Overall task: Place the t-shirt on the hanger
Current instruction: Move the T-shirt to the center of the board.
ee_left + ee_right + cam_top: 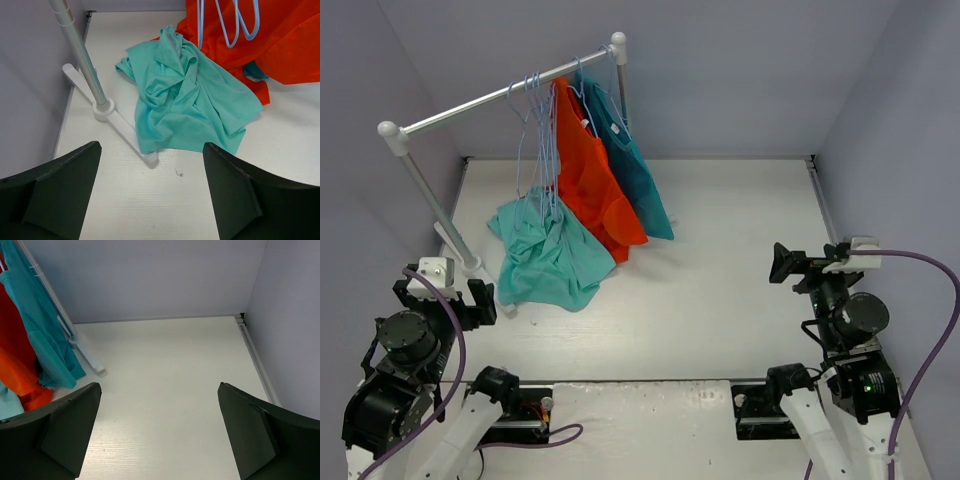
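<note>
The left claw is open, with the t-shirt heaped just ahead. The right claw is open too. A low grab could catch the rack foot.

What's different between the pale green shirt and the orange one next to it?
Colour: the t-shirt is light mint-turquoise, the orange shirt vivid orange-red. Pose: the t-shirt lies crumpled on the table, the orange shirt hangs from the rail. Shape: the t-shirt is bunched and folded, the orange shirt drapes long and fairly flat. Both are plain soft fabric, side by side under the rail.
</note>
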